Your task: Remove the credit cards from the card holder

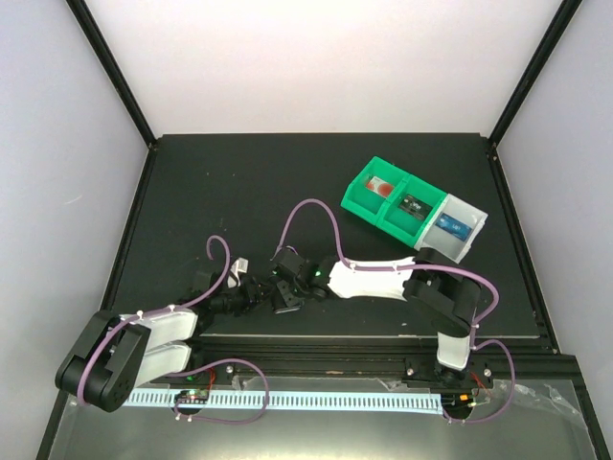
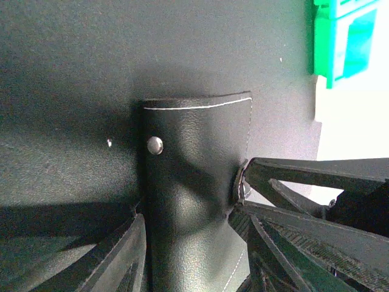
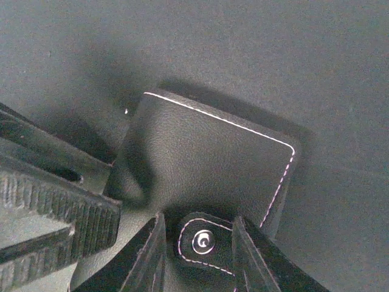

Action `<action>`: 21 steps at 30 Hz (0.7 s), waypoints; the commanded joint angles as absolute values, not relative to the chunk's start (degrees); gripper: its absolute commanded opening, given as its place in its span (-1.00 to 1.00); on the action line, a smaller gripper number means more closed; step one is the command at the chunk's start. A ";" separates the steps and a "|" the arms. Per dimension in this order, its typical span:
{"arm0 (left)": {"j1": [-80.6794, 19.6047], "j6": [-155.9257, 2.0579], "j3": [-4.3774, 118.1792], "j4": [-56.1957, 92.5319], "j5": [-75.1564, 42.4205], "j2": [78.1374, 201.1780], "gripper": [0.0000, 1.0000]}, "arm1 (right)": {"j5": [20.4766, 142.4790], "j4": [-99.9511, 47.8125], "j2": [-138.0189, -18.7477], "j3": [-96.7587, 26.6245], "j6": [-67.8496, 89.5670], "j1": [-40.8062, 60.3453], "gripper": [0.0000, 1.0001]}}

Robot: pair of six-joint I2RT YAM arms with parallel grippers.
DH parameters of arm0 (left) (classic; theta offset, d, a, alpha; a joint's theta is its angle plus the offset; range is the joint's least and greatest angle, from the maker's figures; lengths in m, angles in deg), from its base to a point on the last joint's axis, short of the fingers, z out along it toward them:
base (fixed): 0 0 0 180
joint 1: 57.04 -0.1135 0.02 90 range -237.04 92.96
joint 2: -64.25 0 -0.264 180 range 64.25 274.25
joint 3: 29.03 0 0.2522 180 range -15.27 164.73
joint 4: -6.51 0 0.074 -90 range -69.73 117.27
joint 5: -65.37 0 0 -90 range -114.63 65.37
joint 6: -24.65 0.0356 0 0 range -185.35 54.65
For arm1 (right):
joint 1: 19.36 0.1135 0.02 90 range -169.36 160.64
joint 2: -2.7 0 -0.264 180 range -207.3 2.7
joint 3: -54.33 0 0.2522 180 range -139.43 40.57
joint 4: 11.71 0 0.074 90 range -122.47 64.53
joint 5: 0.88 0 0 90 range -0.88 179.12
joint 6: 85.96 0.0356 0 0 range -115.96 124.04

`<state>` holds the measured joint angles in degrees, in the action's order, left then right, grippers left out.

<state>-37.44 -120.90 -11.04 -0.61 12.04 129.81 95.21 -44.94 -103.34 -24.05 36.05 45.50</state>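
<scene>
Closest in, just beyond the arm bases, both arms meet over the dark matte surface (image 1: 211, 211) and work on the card holder (image 2: 194, 158). Here it looks like a small black leather-grain sleeve with white stitching and a metal snap stud. It sits between the two claws; whether it rests on the surface or is lifted just off it I cannot tell.

The left claw (image 2: 188, 228) pinches it across its width, one finger on each long edge, with the jaws held about half apart by the sleeve between them. This grip seems meant to steady the holder while the other arm works the closure.

The right claw (image 3: 198, 224) stands partly open. Its fingers sit either side of the stitched snap tab (image 3: 203, 240) with a gap on both sides, so it grips nothing. No card edge shows from the holder in either wrist view.

Farther back and to the right, well apart from the holder, sits a green-and-grey plastic compartment tray (image 1: 356, 203). Its grey end compartment holds a flat bright-blue credit card (image 1: 450, 227), probably one already taken out. A red-and-white item (image 1: 381, 187) and a dark green item (image 1: 412, 204) occupy the green compartments.
</scene>
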 commanded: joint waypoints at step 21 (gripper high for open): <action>-34.80 -121.71 -10.77 -6.19 7.91 137.02 -0.08 | 94.08 -32.85 -100.49 -15.24 35.70 45.25 -0.98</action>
